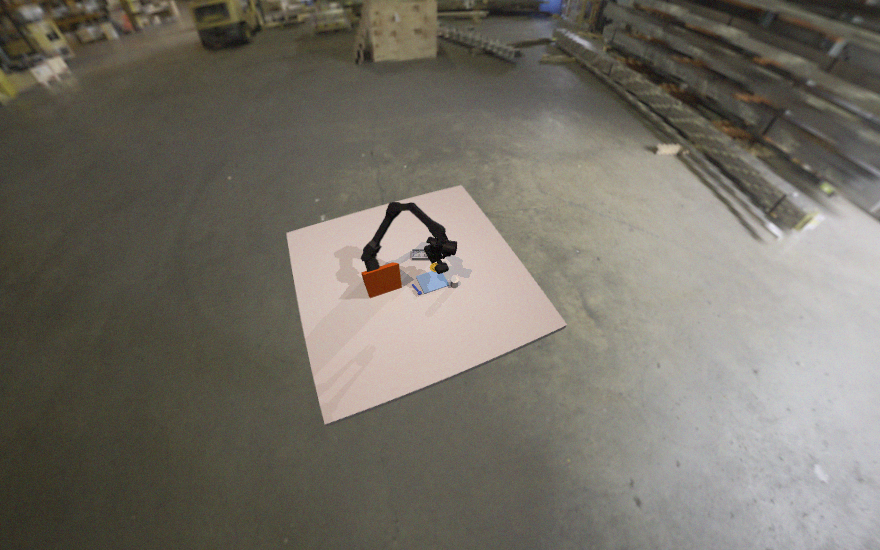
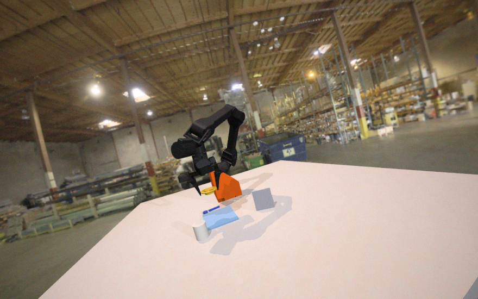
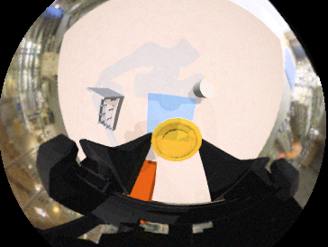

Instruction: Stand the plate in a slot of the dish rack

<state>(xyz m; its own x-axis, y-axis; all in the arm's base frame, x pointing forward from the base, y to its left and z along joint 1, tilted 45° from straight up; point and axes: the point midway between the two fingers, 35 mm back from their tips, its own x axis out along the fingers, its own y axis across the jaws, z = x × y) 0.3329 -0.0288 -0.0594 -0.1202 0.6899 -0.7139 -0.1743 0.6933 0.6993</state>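
My gripper [image 1: 438, 267] [image 2: 208, 191] [image 3: 176, 138] is shut on the yellow plate [image 1: 433, 266] [image 2: 208, 190] [image 3: 177, 141], with a fingertip at each of two opposite sides of the rim. The plate is round, lies roughly level and hangs in the air above the surface. The grey dish rack [image 1: 419, 255] [image 2: 263, 199] [image 3: 105, 93] stands apart from the gripper, to the left in the wrist view, where its rails show. In the exterior view only a plain grey side of it shows, and its slots are hidden.
A light blue slab [image 1: 431, 281] [image 2: 221, 217] [image 3: 155, 110] lies flat, with a white-grey cylinder [image 1: 454, 282] [image 2: 201, 231] [image 3: 206, 89] beside it. A dark blue stick-like object [image 1: 415, 288] [image 2: 213, 208] lies nearby. An orange block [image 1: 382, 280] [image 2: 228, 189] [image 3: 144, 182] stands near the arm's base.
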